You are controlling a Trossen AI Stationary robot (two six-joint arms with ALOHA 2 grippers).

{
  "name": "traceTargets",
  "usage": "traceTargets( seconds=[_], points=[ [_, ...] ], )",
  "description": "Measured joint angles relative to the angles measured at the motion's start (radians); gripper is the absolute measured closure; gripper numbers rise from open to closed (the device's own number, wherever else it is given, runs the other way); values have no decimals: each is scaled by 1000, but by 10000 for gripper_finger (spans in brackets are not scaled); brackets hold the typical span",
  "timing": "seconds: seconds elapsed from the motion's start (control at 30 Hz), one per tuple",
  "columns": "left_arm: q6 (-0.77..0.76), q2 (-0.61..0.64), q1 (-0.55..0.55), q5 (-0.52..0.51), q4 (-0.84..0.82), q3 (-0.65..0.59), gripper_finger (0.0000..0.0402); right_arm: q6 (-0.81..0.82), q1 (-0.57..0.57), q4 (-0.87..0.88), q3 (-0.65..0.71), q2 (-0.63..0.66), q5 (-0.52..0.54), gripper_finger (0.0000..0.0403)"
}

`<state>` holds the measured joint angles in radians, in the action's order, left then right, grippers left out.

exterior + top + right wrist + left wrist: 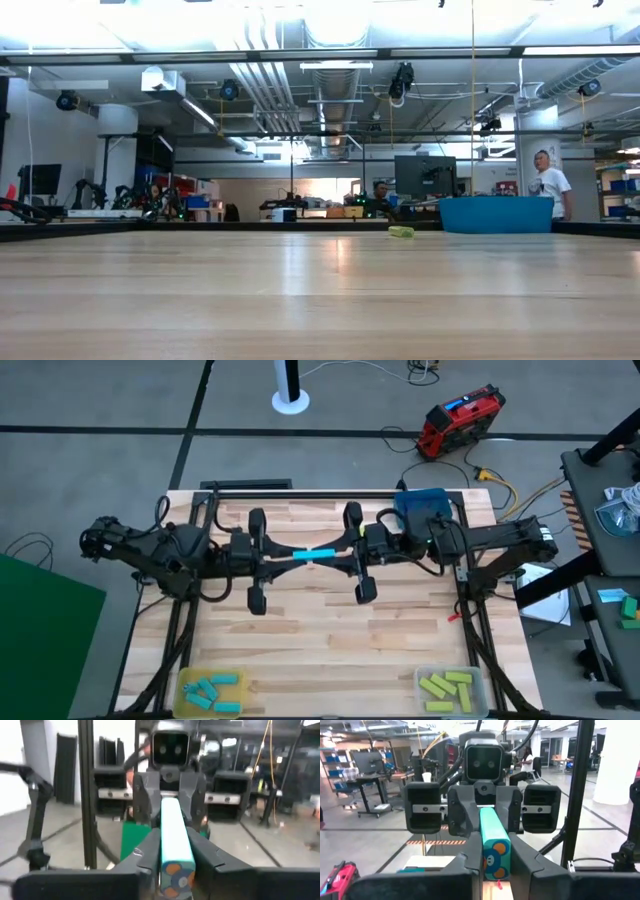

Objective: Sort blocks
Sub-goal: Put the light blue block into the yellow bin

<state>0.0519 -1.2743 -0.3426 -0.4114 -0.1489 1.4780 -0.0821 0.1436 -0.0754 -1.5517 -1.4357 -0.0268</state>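
Observation:
One cyan-blue block (313,553) hangs level above the middle of the table, spanning the gap between my two grippers, which face each other. My left gripper (291,556) is shut on its left end and my right gripper (338,551) on its right end. In the left wrist view the block (492,827) carries a cartoon sticker and runs away toward the other gripper. The low view shows neither gripper. A yellow-green block (401,231) lies flat on the table near its far edge. My left gripper pinches the block's left end (496,857) between its two fingers (465,865), coming level from the table's left, fingers along the block. The block is level and clear of the table. My right gripper pinches the block's right end (176,855) between its two fingers (147,857), coming level from the table's right, fingers along the block. That end is also clear of the table.
A yellow tray (184,682) with several cyan-blue blocks stands at the near left corner, and a clear tray (478,678) with yellow-green blocks at the near right. A blue tray (425,500) sits at the far right. Bare wood lies between the near trays.

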Motion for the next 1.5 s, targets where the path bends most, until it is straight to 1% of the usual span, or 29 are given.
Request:
traceTargets(
  seconds=[0.07, 0.13, 0.23, 0.3, 0.4, 0.47, 0.53, 0.6, 0.67, 0.73, 0.8, 0.9, 1.03, 1.17, 1.33, 1.5],
  points=[
    [-29, 4, -2, -5, -36, 2, 374, 4, 0, 26, 0, 2, 2, 341],
    [-91, 7, -12, -22, -143, 31, 374, 9, -2, 80, 2, 7, 8, 312],
    [-226, 13, -39, -45, -379, 125, 374, 19, -5, 180, 3, 37, 86, 261],
    [-345, 5, -63, -20, -600, 210, 374, 25, -12, 277, 3, 69, 139, 236],
    [-561, -35, -114, 82, -937, 347, 374, 48, -28, 404, 0, 102, 206, 214],
    [-690, -66, -151, 161, -1131, 423, 374, 59, -40, 468, 1, 110, 222, 208],
    [-760, -100, -196, 244, -1294, 483, 374, 59, -53, 514, 3, 117, 230, 205],
    [-774, -138, -252, 334, -1408, 518, 374, 58, -65, 522, 3, 126, 236, 205],
    [-760, -171, -306, 409, -1420, 525, 374, 58, -78, 526, 2, 126, 238, 208],
    [-729, -189, -360, 450, -1383, 508, 374, 57, -86, 527, 1, 118, 241, 213],
    [-729, -208, -407, 452, -1377, 487, 374, 57, -89, 528, 2, 105, 240, 218],
    [-754, -248, -485, 451, -1412, 439, 374, 51, -92, 529, 3, 89, 239, 225],
    [-786, -270, -563, 451, -1357, 348, 374, 37, -92, 531, 3, 63, 238, 232],
    [-797, -297, -591, 450, -1238, 235, 374, 36, -92, 527, 3, 46, 238, 234],
    [-815, -293, -604, 455, -1083, 112, 369, 32, -92, 527, 3, 34, 238, 229],
    [-824, -293, -617, 460, -1028, 28, 367, 29, -92, 527, 3, 33, 238, 228]
  ],
)
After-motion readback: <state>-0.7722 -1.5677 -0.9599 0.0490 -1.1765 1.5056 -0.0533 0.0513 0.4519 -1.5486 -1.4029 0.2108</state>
